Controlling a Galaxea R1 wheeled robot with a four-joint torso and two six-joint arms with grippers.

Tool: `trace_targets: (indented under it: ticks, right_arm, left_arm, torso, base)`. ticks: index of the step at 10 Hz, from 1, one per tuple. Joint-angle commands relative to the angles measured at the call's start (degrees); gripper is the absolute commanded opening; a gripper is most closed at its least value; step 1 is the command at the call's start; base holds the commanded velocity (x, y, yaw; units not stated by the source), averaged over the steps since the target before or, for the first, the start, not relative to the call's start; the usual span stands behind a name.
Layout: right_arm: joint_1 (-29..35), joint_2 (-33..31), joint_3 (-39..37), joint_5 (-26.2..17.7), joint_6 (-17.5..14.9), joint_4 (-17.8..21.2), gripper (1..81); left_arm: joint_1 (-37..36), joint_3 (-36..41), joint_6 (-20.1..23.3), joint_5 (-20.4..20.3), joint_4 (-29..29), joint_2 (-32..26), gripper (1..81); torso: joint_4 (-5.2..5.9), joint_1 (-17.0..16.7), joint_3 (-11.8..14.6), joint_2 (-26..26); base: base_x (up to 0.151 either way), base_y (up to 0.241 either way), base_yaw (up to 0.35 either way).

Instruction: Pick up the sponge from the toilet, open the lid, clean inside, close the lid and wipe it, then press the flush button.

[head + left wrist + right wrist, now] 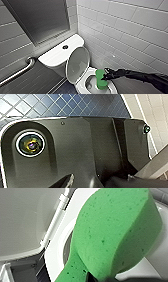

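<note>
Sponge [101, 79]: 1, bright green, clamped in the right gripper [105, 75], over the bowl of 1 toilet [80, 86]. Lid [77, 62]: 1, raised upright. Flush button [65, 46]: 1, centred on the tank top [53, 56].

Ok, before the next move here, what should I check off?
1. Lid raised, standing up in front of the tank: ok.
2. Sponge gripped in the jaws of the right gripper: ok.
3. Sponge over the bowl opening of the toilet: ok.
4. Sponge touching the bowl's inside: cannot tell.
5. Flush button uncovered: ok.
</note>
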Motion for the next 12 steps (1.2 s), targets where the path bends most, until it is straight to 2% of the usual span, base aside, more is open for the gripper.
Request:
trace_targets:
  ticks: [1, 3, 7, 10, 11, 12]
  right_arm:
    - [8.36, 13.38, -16.47, -0.86, 0.01, -6.80, 1.0]
    - [8.80, 18.83, -22.80, 0.02, -0.17, -7.86, 1.0]
    - [12.05, 20.24, -21.57, -1.13, -0.17, -8.21, 1.0]
    - [12.41, 18.92, -19.20, -2.97, 0.10, -7.51, 1.0]
    - [11.97, 16.38, -14.89, -3.24, 0.18, -7.33, 1.0]
    - [11.88, 13.21, -9.01, -2.44, 2.12, -7.42, 1.0]
  left_arm:
    - [-0.37, -0.08, 0.29, 3.74, -0.86, -0.33, 81.1]
    - [-0.28, -1.93, 0.20, 3.66, -1.04, 0.28, 81.1]
    - [-0.28, -2.89, 0.29, 3.66, -0.78, 1.25, 81.1]
    - [-0.28, -3.07, 0.29, 3.66, -0.77, 1.69, 81.1]
    - [-0.20, -3.16, 0.29, 3.66, -0.86, 1.60, 81.1]
    - [-0.20, -3.16, 0.29, 3.66, -0.86, 1.51, 81.1]
  torso:
    - [0.00, 0.00, 0.00, 0.00]
    - [0.00, 0.00, 0.00, 0.00]
    - [0.00, 0.00, 0.00, 0.02]
    - [0.00, 0.00, -0.02, 0.02]
    - [0.00, 0.00, -0.02, 0.02]
    - [0.00, 0.00, -0.02, 0.02]
  base:
    - [0.000, 0.000, 0.000]
    - [0.000, 0.000, 0.000]
    - [0.000, 0.000, 0.000]
    - [0.000, 0.000, 0.000]
    - [0.000, 0.000, 0.000]
    - [0.000, 0.000, 0.000]
